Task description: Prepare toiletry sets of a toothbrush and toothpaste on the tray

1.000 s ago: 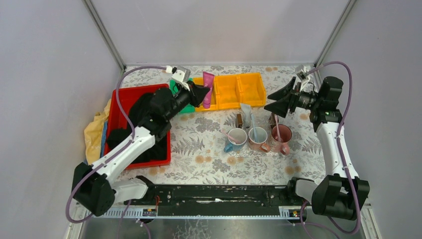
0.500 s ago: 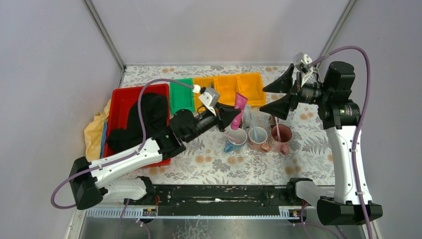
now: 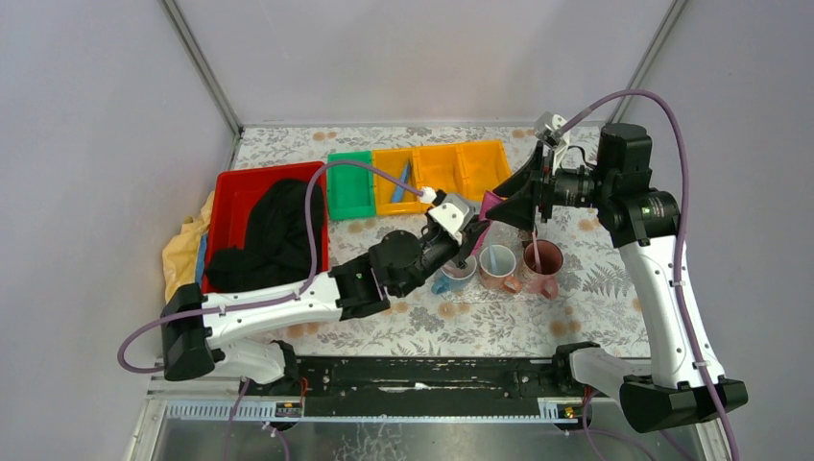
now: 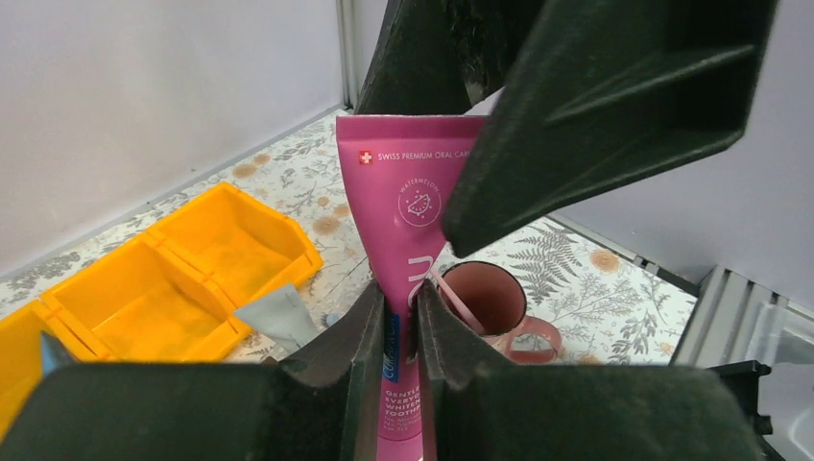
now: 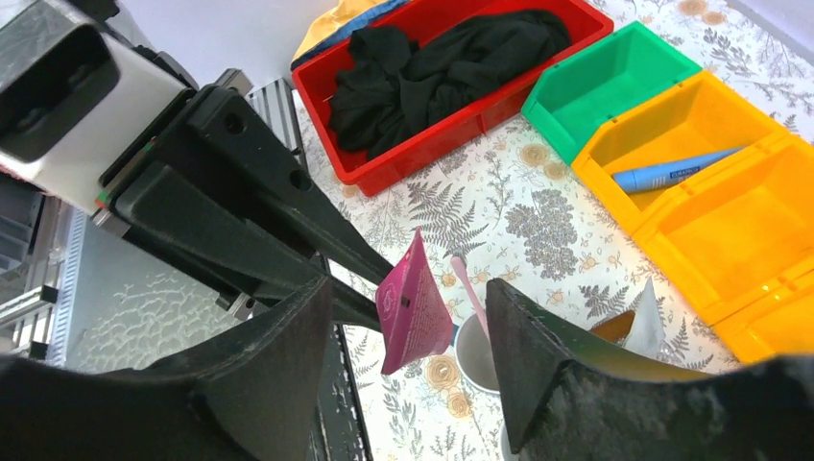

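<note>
My left gripper (image 4: 401, 293) is shut on the lower part of the magenta-pink toothpaste tube (image 4: 415, 216) and holds it upright in the air above the mugs. The tube's flat end (image 5: 413, 305) sits between the open jaws of my right gripper (image 5: 408, 288), and I cannot see it touching them. From above, the left gripper (image 3: 470, 230) and right gripper (image 3: 507, 197) meet at the tube (image 3: 490, 205). A blue tube (image 5: 672, 173) lies in a yellow bin. A white tube (image 5: 648, 322) stands behind the mugs. A pink toothbrush (image 5: 468, 288) and a whitish-pink one (image 4: 461, 303) stand in mugs.
Three mugs stand in a row: blue (image 3: 451, 274), pink (image 3: 499, 266), red-brown (image 3: 540, 263). Yellow bins (image 3: 470, 168) and a green bin (image 3: 349, 187) line the back. A red bin (image 3: 230, 197) holding black cloth (image 3: 274, 230) sits at the left.
My left arm has carried the magenta tube rightward from the bins to above the mugs. My right gripper has swung left, and its open jaws now flank the tube's end.
</note>
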Robot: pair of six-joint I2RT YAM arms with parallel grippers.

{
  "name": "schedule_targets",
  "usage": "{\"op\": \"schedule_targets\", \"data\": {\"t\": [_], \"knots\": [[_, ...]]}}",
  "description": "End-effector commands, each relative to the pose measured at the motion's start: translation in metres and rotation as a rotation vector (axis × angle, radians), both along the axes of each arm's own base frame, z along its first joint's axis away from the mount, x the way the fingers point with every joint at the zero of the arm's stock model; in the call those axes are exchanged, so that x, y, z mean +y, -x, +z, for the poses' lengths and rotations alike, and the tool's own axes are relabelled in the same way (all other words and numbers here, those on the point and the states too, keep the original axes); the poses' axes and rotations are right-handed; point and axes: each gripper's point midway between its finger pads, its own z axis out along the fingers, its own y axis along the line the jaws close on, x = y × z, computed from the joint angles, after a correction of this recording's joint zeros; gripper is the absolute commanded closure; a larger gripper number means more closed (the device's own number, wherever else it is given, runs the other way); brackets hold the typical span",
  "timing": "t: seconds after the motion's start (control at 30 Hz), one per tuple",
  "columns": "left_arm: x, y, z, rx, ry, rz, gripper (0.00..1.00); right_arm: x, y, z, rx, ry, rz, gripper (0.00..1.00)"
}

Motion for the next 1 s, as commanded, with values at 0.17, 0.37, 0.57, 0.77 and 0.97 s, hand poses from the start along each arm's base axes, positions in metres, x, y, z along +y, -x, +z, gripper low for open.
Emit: {"op": "schedule_targets", "data": {"t": [0.17,0.37,0.57,0.77,0.97], "knots": [[0.005,-0.004,0.035,-0.074,0.055,0.072,0.84,0.001,-0.003,0.007,-0.047,0.013,-0.010,0.74],[0.009,0.002,0.035,-0.078,0.103,0.044,0.57,0.001,0.000,0.009,-0.060,0.004,0.006,0.99],[0.026,0.018,0.039,-0.098,0.209,-0.013,0.16,-0.001,-0.001,0.008,-0.082,0.009,-0.010,1.00],[0.054,0.016,0.005,-0.053,0.160,0.041,0.06,-0.020,-0.023,-0.007,-0.119,0.053,-0.130,0.99],[0.096,0.010,-0.041,0.016,0.092,0.152,0.01,-0.049,-0.061,-0.033,-0.135,0.131,-0.315,0.99]]}}
